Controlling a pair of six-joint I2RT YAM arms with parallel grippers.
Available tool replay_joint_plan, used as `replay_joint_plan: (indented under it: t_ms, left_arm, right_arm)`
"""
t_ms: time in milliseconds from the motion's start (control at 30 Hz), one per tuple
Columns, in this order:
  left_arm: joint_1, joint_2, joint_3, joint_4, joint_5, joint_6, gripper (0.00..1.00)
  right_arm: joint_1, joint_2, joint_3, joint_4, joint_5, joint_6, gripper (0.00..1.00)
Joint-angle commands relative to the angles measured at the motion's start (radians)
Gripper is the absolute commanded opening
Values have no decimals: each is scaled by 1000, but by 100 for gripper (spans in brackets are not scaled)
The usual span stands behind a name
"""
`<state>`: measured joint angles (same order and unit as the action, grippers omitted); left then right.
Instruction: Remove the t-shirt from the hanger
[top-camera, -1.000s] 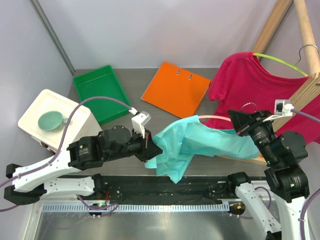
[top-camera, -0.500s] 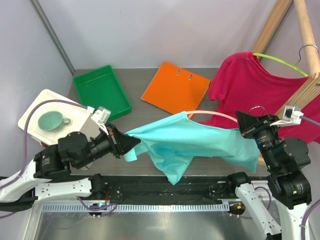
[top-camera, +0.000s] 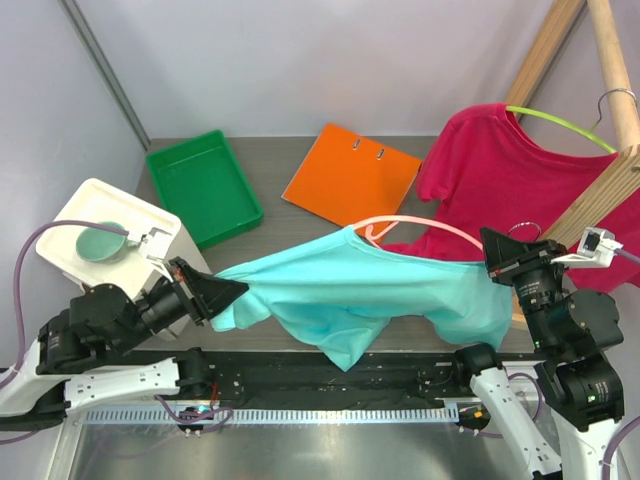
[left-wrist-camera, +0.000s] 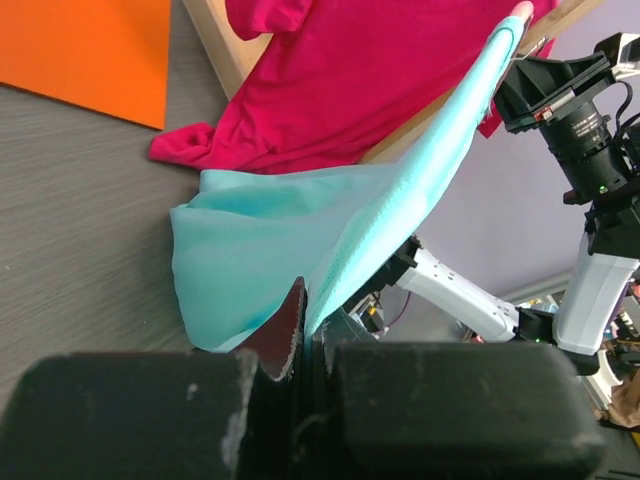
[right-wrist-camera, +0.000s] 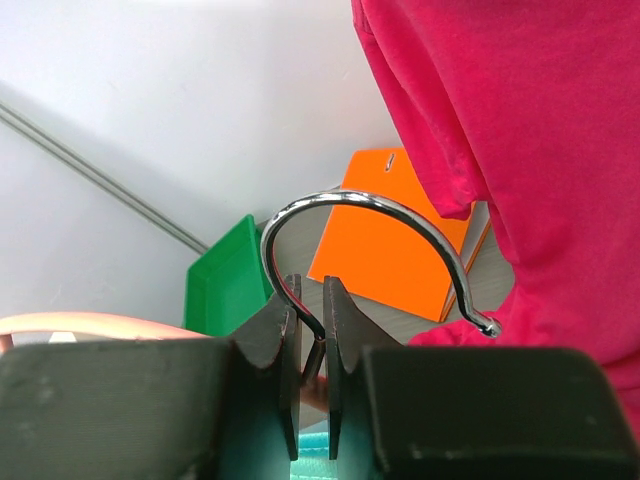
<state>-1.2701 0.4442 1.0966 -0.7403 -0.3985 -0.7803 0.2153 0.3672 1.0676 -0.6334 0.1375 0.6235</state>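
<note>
A teal t-shirt (top-camera: 370, 285) hangs stretched between my two arms above the table. My left gripper (top-camera: 235, 290) is shut on its left edge; in the left wrist view the cloth (left-wrist-camera: 270, 230) runs straight into the closed gripper (left-wrist-camera: 305, 310). A pink hanger (top-camera: 400, 219) arches bare above the shirt's collar, with its right part still inside the shirt. My right gripper (top-camera: 492, 262) is shut on the stem of the hanger's chrome hook (right-wrist-camera: 400, 210), which curls above the gripper (right-wrist-camera: 308, 300).
A red t-shirt (top-camera: 500, 160) on a green hanger hangs from the wooden rack (top-camera: 600, 190) at the back right. An orange folder (top-camera: 352, 177) and a green tray (top-camera: 203, 185) lie at the back. A white box with a teal cup (top-camera: 105, 240) stands left.
My left gripper has pulled the teal shirt well to the left, drawing it out flat. More of the pink hanger now shows bare. My right gripper has shifted slightly right.
</note>
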Motion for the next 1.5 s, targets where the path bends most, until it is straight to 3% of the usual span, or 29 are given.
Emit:
replay_joint_plan:
  t_ms: [0, 233, 433, 700, 933, 1300, 1467]
  left_arm:
    - [5, -99, -13, -56, -114, -42, 0]
    - [5, -104, -14, -96, -125, -48, 0]
    - [5, -26, -30, -30, -86, -34, 0]
    - [6, 284, -21, 180, 33, -11, 0]
    - [6, 519, 69, 266, 39, -7, 0]
    - [32, 689, 74, 360, 101, -65, 0]
    - [101, 722, 81, 328, 104, -79, 0]
  right_arm:
    - [-11, -11, 18, 47, 195, 31, 1]
    - [-11, 12, -1, 86, 157, 79, 1]
    - [-11, 15, -84, 300, -62, 84, 1]
    - [-11, 55, -233, 641, -240, 218, 1]
    - [-13, 186, -218, 848, -251, 361, 1]
    - [-13, 367, -164, 1173, -265, 513, 1]
    - [-11, 403, -59, 1049, -271, 460, 1]
